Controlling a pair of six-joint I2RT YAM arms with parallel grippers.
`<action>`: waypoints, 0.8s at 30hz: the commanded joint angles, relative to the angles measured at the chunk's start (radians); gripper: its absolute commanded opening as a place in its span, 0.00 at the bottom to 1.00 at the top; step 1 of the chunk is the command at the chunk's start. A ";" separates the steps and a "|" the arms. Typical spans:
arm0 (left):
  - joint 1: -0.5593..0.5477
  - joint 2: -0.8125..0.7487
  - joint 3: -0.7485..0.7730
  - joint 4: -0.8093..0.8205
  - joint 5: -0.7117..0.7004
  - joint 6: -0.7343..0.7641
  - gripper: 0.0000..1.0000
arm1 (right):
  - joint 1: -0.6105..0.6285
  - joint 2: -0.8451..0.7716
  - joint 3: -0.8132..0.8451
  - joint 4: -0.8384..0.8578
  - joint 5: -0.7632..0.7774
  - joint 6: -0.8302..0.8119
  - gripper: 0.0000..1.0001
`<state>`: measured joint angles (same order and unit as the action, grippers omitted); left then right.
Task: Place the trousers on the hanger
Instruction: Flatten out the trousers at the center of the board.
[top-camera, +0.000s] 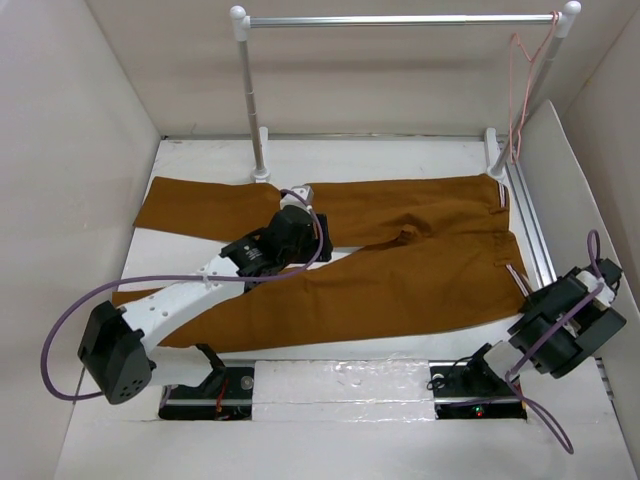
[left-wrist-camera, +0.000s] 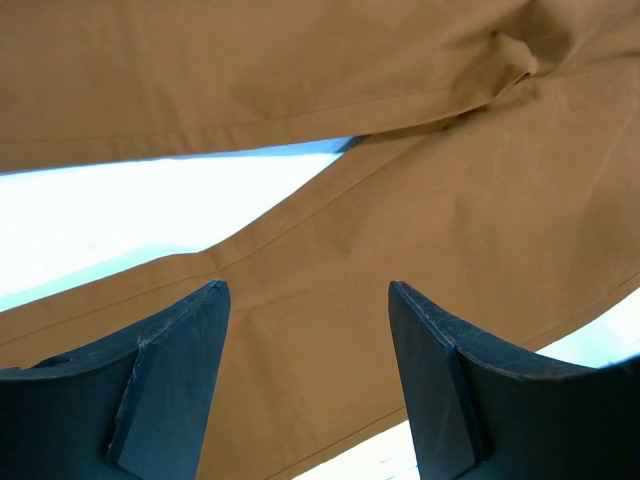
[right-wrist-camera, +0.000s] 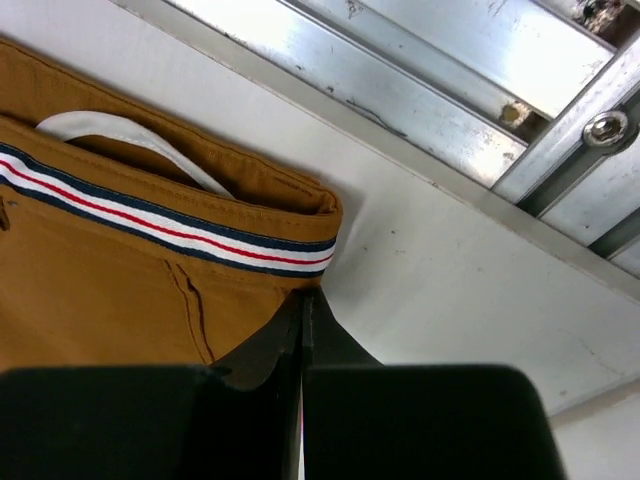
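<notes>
The right claw (right-wrist-camera: 302, 303) is pressed together at the waistband corner of the trousers (top-camera: 400, 280) — whether any cloth sits between its tips I cannot tell; the left claw (left-wrist-camera: 305, 295) hangs spread over a leg near the crotch, holding nothing; the trousers lie flat across the bench (top-camera: 400, 150), legs running leftward; the hanger (top-camera: 525, 90) dangles at the right end of the rail (top-camera: 400, 20), well apart — so nothing is hung yet; lifting and draping all remain, I'd say.
</notes>
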<state>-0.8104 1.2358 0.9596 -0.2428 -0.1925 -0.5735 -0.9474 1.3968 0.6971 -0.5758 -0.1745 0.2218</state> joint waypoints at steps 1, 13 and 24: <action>0.007 -0.001 -0.005 0.062 0.033 -0.009 0.60 | -0.030 0.002 0.018 0.125 0.059 -0.061 0.00; 0.207 0.045 0.025 -0.001 0.180 -0.035 0.59 | 0.007 -0.188 0.182 -0.036 0.162 0.019 0.00; 0.845 -0.179 -0.249 -0.300 0.139 -0.213 0.57 | 0.070 -0.269 -0.079 0.186 -0.006 0.120 0.00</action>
<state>-0.0296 1.0985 0.7685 -0.4133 -0.0658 -0.7235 -0.9119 1.1572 0.6628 -0.4995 -0.0925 0.2630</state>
